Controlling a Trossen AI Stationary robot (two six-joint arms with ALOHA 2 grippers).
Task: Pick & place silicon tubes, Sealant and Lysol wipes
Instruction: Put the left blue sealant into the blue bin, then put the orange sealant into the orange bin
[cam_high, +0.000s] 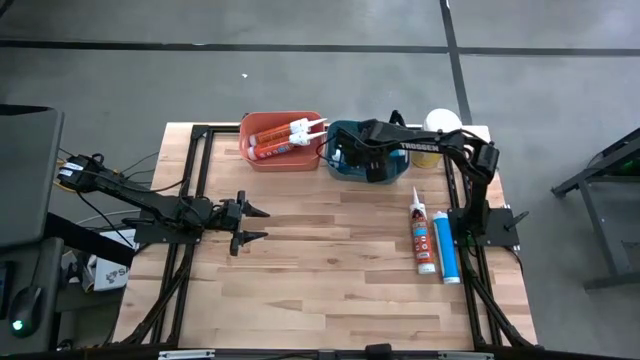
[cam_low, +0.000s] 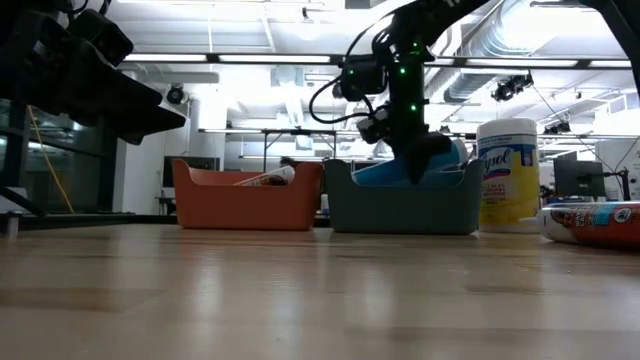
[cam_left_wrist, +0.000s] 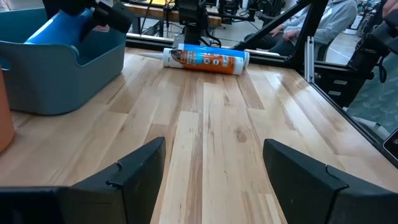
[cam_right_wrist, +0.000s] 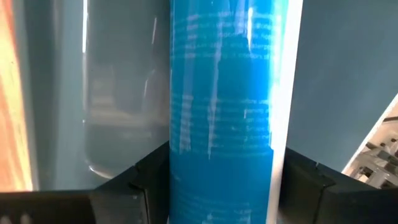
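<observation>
The right gripper (cam_high: 352, 158) reached down into the blue bin (cam_high: 335, 165), jaws clamped on a blue tube (cam_right_wrist: 224, 106) running lengthwise between them, tilted above the rim. The left gripper (cam_high: 252, 224) hovered over open counter (cam_high: 320, 260) at the left, jaws apart and empty. Two tubes lay in the orange bin (cam_high: 262, 160), nozzles pointing right. On the right, an orange tube (cam_high: 422, 236) and another blue tube (cam_high: 447, 246) lay side by side, long axes near-to-far. The Lysol wipes (cam_high: 437, 128) stood upright at the far edge, beside the blue bin.
</observation>
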